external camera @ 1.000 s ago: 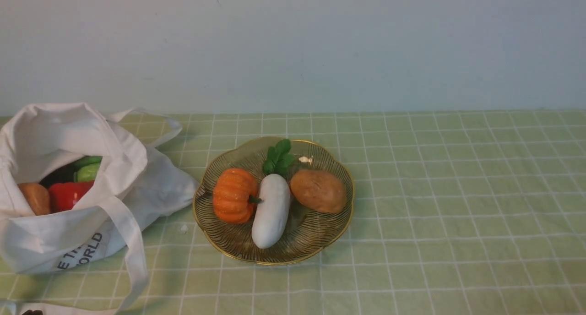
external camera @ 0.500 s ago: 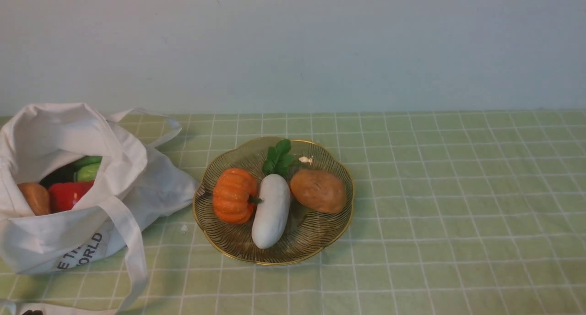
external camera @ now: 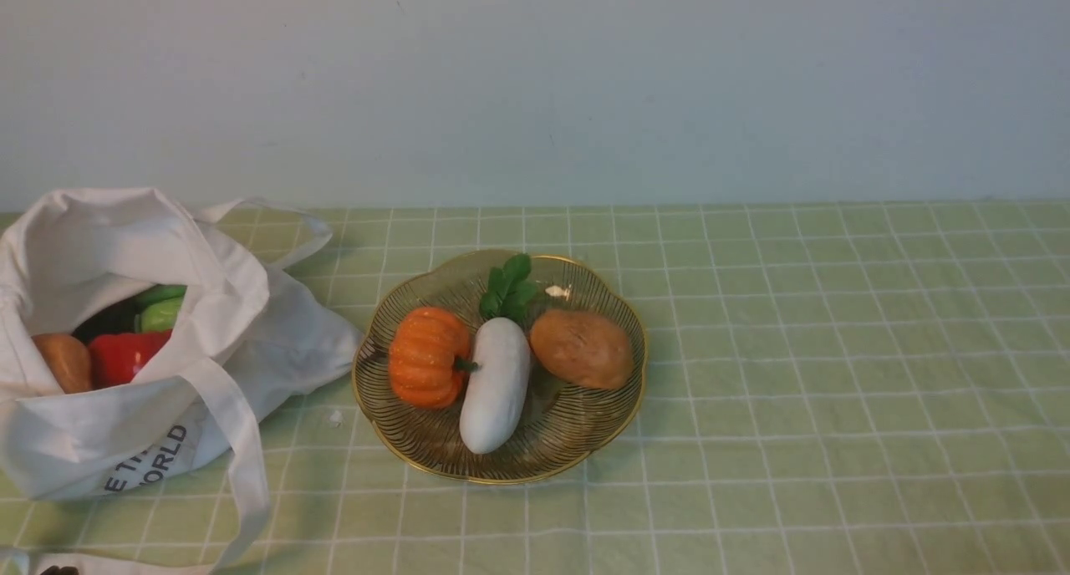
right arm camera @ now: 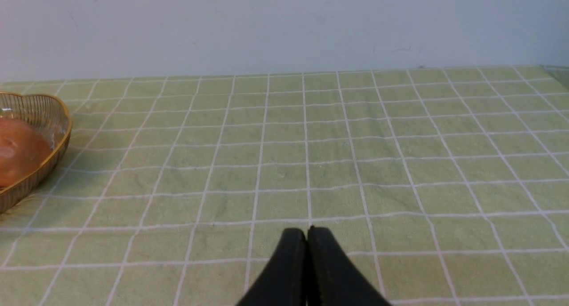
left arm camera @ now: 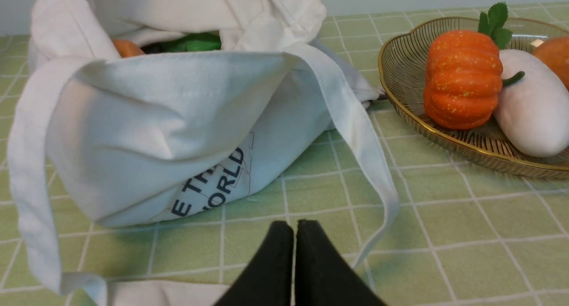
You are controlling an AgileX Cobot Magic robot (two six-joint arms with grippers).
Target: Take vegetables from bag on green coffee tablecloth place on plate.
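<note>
The white cloth bag (external camera: 125,441) lies at the left on the green checked tablecloth (external camera: 836,349). Inside it show an orange-brown lump (external camera: 63,362), a red pepper (external camera: 121,355) and green pieces (external camera: 160,309). The gold wire plate (external camera: 435,454) at the centre holds an orange pumpkin (external camera: 426,356), a white radish (external camera: 496,383) and a brown potato (external camera: 581,348). My left gripper (left arm camera: 295,228) is shut and empty, low in front of the bag (left arm camera: 155,128). My right gripper (right arm camera: 306,235) is shut and empty over bare cloth, to the right of the plate (right arm camera: 49,119).
A bag strap (external camera: 242,466) trails over the cloth toward the front edge, between the bag and the plate. A pale wall (external camera: 535,82) runs along the table's far edge. A small white crumb (external camera: 334,418) lies beside the plate.
</note>
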